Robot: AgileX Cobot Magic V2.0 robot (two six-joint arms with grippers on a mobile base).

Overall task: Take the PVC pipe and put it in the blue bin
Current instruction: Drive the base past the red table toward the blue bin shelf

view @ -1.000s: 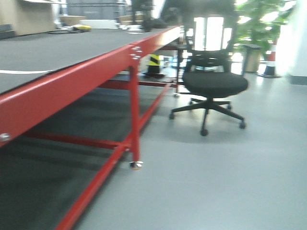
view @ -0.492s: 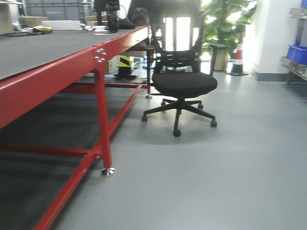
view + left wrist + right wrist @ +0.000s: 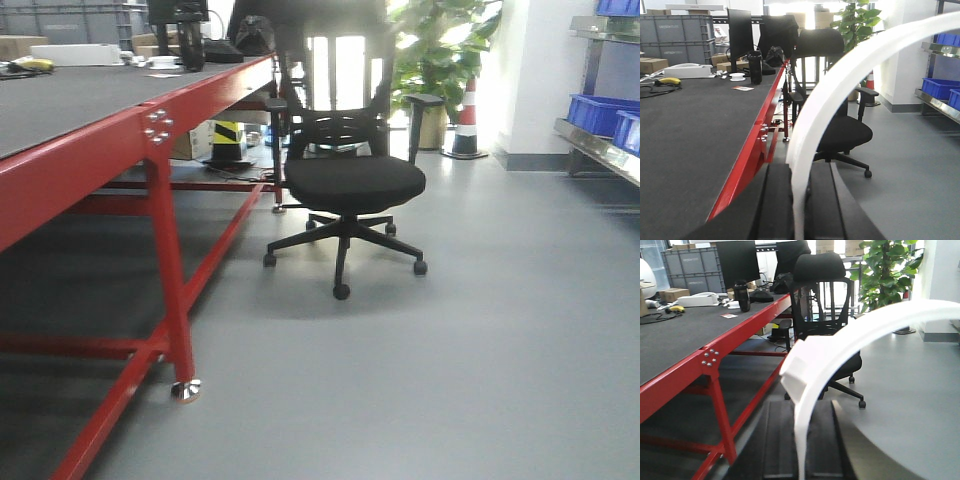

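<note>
Your left gripper sits at the bottom centre of the left wrist view. Its two black fingers are closed against the PVC pipe. The white pipe rises from between them and arcs to the upper right corner of the frame.

Your right gripper looks much the same at the bottom centre of its own view, jaws clamped on a white curved PVC pipe. That pipe has a thicker collar just above the fingers and bends off to the right edge. You cannot tell from these views whether both hands hold one length or two separate pieces.

In the front view, the blue bins stand at the right edge on a metal shelf, against the white wall. A black office chair stands at the centre on the grey floor, just beside the red-framed table that runs up the left side. Behind the chair, at the upper middle, are a green plant and a red and white cone.

In the left wrist view, the upper left shows a monitor, a black bottle and grey crates at the table's far end.
</note>
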